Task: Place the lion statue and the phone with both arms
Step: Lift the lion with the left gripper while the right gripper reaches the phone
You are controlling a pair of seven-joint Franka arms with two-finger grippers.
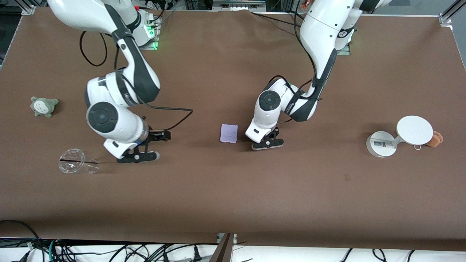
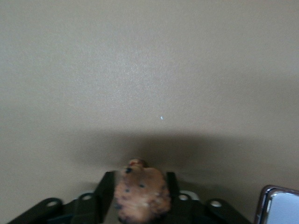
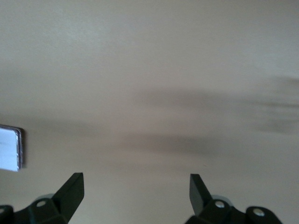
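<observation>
The lion statue point(image 2: 141, 193), a small reddish-brown figurine, sits between the fingers of my left gripper point(image 2: 140, 179), which is shut on it. In the front view this gripper point(image 1: 267, 142) is low at the table beside the phone point(image 1: 229, 133), on the side toward the left arm's end, and hides the statue. The phone is a flat lavender-white rectangle lying on the brown table; a corner shows in the left wrist view point(image 2: 280, 206) and an edge in the right wrist view point(image 3: 9, 148). My right gripper point(image 1: 138, 157) is open and empty point(image 3: 135, 179), high over bare table.
A clear plastic cup point(image 1: 76, 165) lies on its side beside the right gripper. A grey-green plush point(image 1: 44, 106) sits toward the right arm's end. A white round stand point(image 1: 400, 136) and a tan plush with a keyring point(image 1: 435, 139) are toward the left arm's end.
</observation>
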